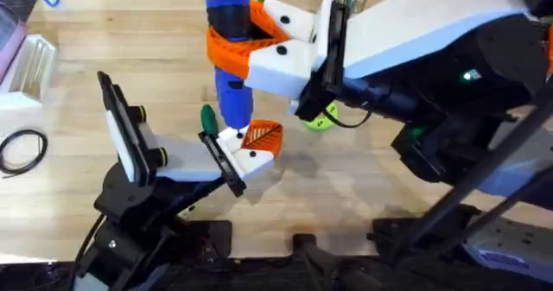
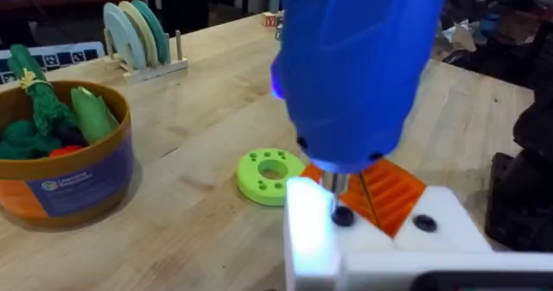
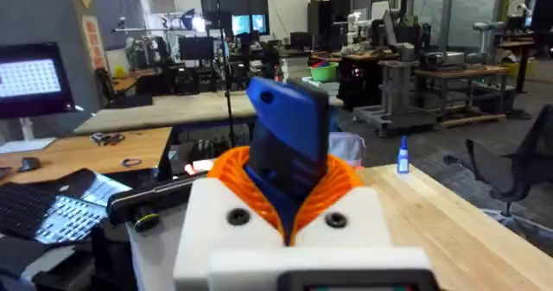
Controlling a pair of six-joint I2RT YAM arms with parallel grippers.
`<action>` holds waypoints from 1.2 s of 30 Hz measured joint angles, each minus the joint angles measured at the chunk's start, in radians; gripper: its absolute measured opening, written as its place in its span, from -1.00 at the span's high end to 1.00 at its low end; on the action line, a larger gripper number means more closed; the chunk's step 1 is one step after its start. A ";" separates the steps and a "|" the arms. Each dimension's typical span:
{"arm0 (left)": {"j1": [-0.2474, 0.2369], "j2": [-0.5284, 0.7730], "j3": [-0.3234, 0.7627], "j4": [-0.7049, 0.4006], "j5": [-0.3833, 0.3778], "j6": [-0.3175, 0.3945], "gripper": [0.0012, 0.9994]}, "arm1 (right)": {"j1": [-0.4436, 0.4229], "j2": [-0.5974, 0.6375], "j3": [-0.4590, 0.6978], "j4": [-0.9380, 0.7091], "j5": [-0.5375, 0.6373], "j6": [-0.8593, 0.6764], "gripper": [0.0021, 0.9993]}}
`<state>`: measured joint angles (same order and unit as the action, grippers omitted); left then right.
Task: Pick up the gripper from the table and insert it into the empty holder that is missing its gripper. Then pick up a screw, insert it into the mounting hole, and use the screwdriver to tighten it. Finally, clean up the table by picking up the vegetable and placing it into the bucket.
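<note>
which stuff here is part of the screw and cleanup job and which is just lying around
In use:
- screwdriver, clamped in the right gripper, tip at the mounting hole
- holder with the orange gripper seated in it
- bucket

Lying about:
- light-green disc
- black cable loop
- rack of plates

Bright-blue screwdriver (image 1: 229,32) — ribbed orange gripper (image 1: 263,136), white holder (image 1: 244,155) — light-green disc (image 2: 271,175).
</note>
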<state>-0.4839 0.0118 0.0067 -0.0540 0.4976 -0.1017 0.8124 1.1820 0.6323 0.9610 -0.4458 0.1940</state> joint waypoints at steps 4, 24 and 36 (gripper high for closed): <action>0.000 0.000 0.000 0.000 0.000 0.000 0.99 | 0.000 0.000 0.000 0.003 -0.001 0.008 0.96; 0.000 0.000 0.000 0.000 0.000 0.000 0.99 | -0.005 -0.006 0.000 -0.011 0.000 0.012 0.96; 0.000 0.000 0.000 0.000 0.000 0.000 0.99 | -0.010 -0.033 0.000 -0.020 -0.004 0.020 0.96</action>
<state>-0.4839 0.0116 0.0067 -0.0540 0.4976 -0.1017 0.8021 1.1492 0.6323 0.9410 -0.4496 0.2144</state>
